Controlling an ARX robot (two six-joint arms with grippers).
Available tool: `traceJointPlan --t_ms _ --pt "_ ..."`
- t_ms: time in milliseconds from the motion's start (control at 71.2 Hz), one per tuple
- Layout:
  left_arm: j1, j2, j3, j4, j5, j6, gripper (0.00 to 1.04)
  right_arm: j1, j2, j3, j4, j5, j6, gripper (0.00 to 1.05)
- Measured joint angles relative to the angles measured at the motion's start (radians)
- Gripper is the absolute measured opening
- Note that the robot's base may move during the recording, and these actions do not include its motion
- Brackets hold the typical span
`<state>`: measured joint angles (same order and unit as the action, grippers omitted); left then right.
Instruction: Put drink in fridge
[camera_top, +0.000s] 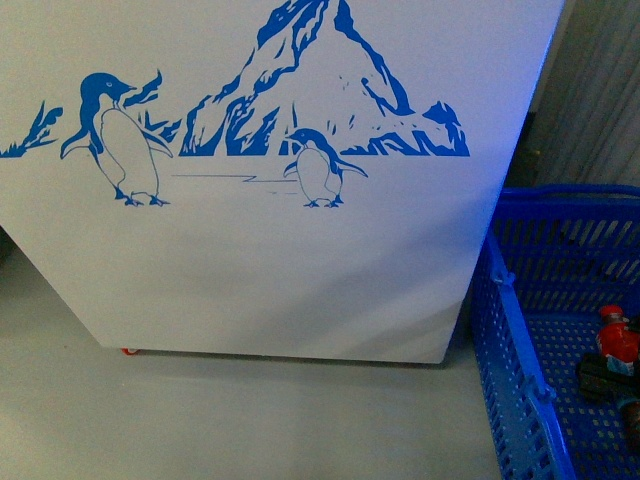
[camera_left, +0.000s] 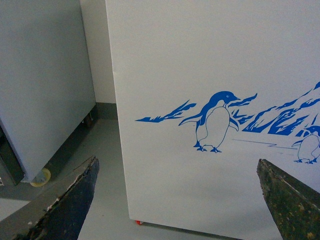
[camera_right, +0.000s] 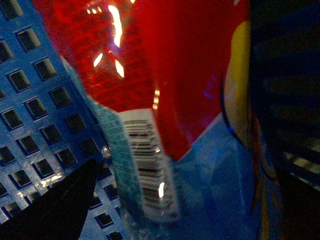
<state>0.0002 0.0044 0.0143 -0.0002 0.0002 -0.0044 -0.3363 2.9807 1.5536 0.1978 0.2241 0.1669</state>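
Note:
The fridge (camera_top: 300, 270) fills the front view as a white wall with blue penguins and a mountain; its lid is out of view. The drink (camera_top: 617, 335), a small red-capped bottle, stands in the blue basket (camera_top: 510, 330) at the right. In the right wrist view its red and blue label with a barcode (camera_right: 165, 100) fills the frame. My right gripper (camera_right: 185, 170) is open, with one dark finger on each side of the bottle. My left gripper (camera_left: 177, 165) is open and empty, facing the fridge (camera_left: 200, 75) side near the floor.
A plain grey cabinet (camera_left: 40, 75) on castors stands beside the fridge, with a narrow gap of floor between them. The basket's perforated wall (camera_right: 30, 100) is close behind the bottle. Grey floor (camera_top: 200, 420) lies in front of the fridge.

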Motion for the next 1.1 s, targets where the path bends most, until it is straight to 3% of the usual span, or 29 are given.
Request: traceJointPlan --t_ms 225,337,632,801,1096 --pt "0.000 0.000 0.000 0.000 0.000 0.000 0.97 -0.003 0.017 0.018 -0.023 -0.068 0.072 0.97" --pt "0.000 0.000 0.000 0.000 0.000 0.000 0.97 -0.002 0.016 0.019 -0.024 -0.082 0.085 0.75" --pt "0.000 0.000 0.000 0.000 0.000 0.000 0.97 0.008 -0.031 -0.061 0.000 -0.118 0.104 0.47" --pt "0.000 0.000 0.000 0.000 0.000 0.000 0.97 0.027 -0.139 -0.206 0.040 -0.164 0.132 0.43" --pt "0.000 0.000 0.000 0.000 0.000 0.000 0.97 0.090 -0.687 -0.584 0.064 -0.279 0.163 0.42"
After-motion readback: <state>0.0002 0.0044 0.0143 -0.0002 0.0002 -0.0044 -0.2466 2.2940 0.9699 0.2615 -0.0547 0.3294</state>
